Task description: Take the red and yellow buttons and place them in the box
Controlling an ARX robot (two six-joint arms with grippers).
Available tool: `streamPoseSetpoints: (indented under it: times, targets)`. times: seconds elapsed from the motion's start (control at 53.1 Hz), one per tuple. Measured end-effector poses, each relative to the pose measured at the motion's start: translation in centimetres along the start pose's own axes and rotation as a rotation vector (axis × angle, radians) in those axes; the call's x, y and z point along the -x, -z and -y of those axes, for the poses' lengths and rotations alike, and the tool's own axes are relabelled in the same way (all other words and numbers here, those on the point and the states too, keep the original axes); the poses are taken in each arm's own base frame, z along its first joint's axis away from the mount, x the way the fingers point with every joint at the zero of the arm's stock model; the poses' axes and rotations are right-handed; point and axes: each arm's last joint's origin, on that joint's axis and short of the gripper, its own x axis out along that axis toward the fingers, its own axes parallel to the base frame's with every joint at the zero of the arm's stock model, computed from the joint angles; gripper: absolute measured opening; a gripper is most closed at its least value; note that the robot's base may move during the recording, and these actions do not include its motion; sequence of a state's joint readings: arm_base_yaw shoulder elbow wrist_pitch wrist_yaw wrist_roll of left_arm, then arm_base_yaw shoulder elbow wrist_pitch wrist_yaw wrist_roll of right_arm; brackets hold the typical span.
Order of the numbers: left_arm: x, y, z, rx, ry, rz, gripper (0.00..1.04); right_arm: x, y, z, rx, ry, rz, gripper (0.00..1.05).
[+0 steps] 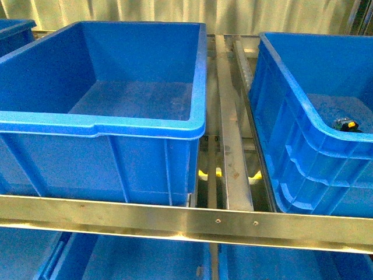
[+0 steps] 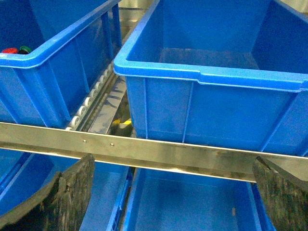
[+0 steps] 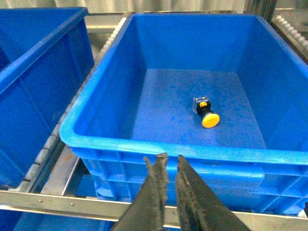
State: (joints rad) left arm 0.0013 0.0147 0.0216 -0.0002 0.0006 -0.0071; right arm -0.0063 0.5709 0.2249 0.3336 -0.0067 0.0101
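Three blue boxes stand on the upper shelf: a left box (image 2: 53, 72), a middle box (image 1: 116, 125) and a right box (image 1: 303, 146). A metal rail (image 1: 175, 219) crosses in front of them, and more blue boxes lie below it, cut off by the frame.

One yellow button (image 3: 207, 113) lies on its side on the floor of the right box, apart from the walls. It has a dark blocky body and a round yellow cap. In the front view most of it shows above the box rim.

One red button (image 2: 8, 50) shows only as a red cap above the left box's rim, just beside one green cap (image 2: 25, 49); their bodies are hidden.

The left hand (image 2: 172, 161) is spread wide and empty. The right hand (image 3: 171, 159) is narrow, its fingers almost meeting, with nothing between them, outside the right box's near wall.
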Motion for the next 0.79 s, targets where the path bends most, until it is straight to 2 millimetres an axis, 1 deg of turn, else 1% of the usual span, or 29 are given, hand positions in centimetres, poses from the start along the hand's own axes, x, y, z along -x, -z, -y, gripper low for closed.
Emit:
streamPoseSetpoints:
  times: [0.019, 0.038, 0.396, 0.792]
  targets:
    - [0.0, 0.0, 0.0, 0.0, 0.0, 0.0, 0.97, 0.1, 0.1, 0.0, 0.001, -0.001, 0.002, 0.03]
    - [0.0, 0.0, 0.0, 0.0, -0.001, 0.0, 0.97, 0.2, 0.2, 0.0, 0.002, -0.002, 0.003, 0.03]
    - [0.0, 0.0, 0.0, 0.0, -0.001, 0.0, 0.97, 2.0, 3.1, 0.0, 0.004, 0.003, 0.006, 0.04]
    - [0.0, 0.0, 0.0, 0.0, -0.001, 0.0, 0.97, 3.0, 4.3, 0.0, 0.004, 0.002, 0.008, 0.04]
